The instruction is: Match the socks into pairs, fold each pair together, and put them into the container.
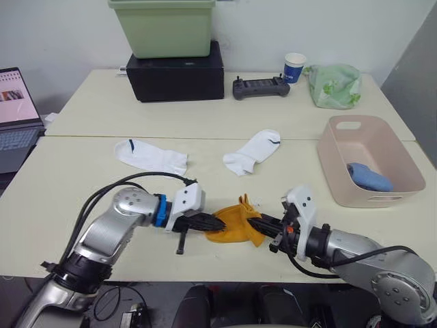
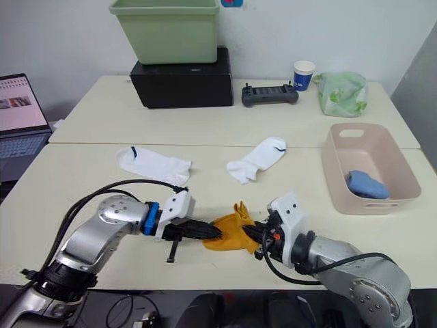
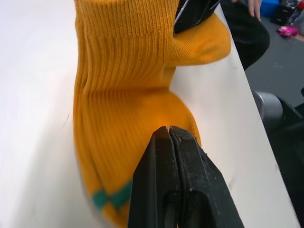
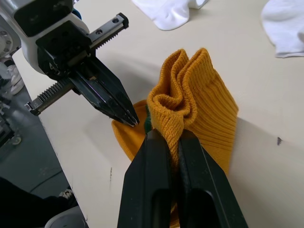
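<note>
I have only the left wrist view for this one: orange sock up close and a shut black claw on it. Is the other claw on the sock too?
Observer: Yes. The right claw is shut on a bunched fold of the mustard-orange socks, opposite the left claw.
Operator: Anything in the container yet?
Observer: The pale pink basket holds a light blue sock bundle.
Operator: And the white ones?
Observer: Two white socks lie apart on the table, unfolded: one towards the left, one near the middle.
</note>
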Controlling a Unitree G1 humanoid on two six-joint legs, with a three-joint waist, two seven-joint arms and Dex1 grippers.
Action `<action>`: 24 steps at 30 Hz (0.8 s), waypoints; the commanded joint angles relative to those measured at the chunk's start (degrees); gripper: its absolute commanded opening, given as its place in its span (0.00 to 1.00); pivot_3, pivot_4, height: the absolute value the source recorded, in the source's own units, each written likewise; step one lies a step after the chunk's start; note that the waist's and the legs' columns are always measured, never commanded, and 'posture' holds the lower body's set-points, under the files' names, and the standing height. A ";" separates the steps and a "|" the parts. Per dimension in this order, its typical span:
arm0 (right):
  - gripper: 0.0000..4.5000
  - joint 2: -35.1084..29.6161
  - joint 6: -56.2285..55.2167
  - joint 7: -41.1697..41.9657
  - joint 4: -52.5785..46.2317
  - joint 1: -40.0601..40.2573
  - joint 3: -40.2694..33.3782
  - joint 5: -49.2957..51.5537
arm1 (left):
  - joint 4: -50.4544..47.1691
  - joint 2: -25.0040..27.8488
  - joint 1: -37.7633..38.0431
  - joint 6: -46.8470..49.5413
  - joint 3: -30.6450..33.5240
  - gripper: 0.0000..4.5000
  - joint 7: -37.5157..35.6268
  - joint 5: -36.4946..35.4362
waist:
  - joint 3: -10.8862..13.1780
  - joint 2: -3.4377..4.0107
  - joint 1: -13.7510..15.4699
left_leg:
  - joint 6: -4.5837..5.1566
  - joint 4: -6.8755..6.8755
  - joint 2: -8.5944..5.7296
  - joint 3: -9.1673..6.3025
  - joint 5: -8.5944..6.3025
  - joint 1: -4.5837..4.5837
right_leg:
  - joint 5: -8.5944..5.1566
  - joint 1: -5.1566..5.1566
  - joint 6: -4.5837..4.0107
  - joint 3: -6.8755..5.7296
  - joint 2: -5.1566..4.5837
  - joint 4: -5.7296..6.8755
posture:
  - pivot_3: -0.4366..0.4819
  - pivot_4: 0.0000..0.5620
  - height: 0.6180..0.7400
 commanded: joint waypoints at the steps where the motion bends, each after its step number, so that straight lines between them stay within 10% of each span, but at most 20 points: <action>1: 0.01 0.93 0.82 -0.39 1.05 -2.75 2.14 1.00 | 0.33 0.39 1.60 -3.53 0.23 0.00 1.36 2.41 | 0.01 0.00 0.03 | 0.00 0.00 0.00 0.01 0.00 -0.01 | 0.00 -0.01 0.00 0.01 0.00 0.00 | 0.48 0.27 0.84; 9: 0.01 4.74 0.64 -0.97 10.85 -8.73 10.23 -4.67 | 4.61 -2.74 2.22 -8.74 -1.19 0.00 4.27 6.47 | 0.01 0.00 0.05 | 0.00 0.00 0.00 0.01 0.00 -0.02 | 0.00 -0.04 0.00 0.01 0.00 -0.01 | 0.48 0.27 0.84; 20: 0.79 4.35 3.33 0.33 4.48 -10.49 -0.65 4.61 | 7.04 0.42 2.52 -4.78 9.49 0.00 5.95 0.70 | 0.01 0.00 0.04 | 0.00 -0.01 0.01 -0.02 0.00 -0.04 | 0.00 -0.07 0.00 -0.02 0.00 0.02 | 0.48 0.27 0.84; 24: 0.75 0.06 -0.48 -0.91 1.92 -8.75 -0.37 -1.46 | 7.71 0.76 -2.19 -1.65 12.98 0.00 5.23 -2.89 | 0.03 -0.01 0.16 | 0.00 -0.01 0.01 -0.04 0.00 -0.05 | 0.00 -0.06 0.00 -0.07 -0.01 0.00 | 0.48 0.27 0.84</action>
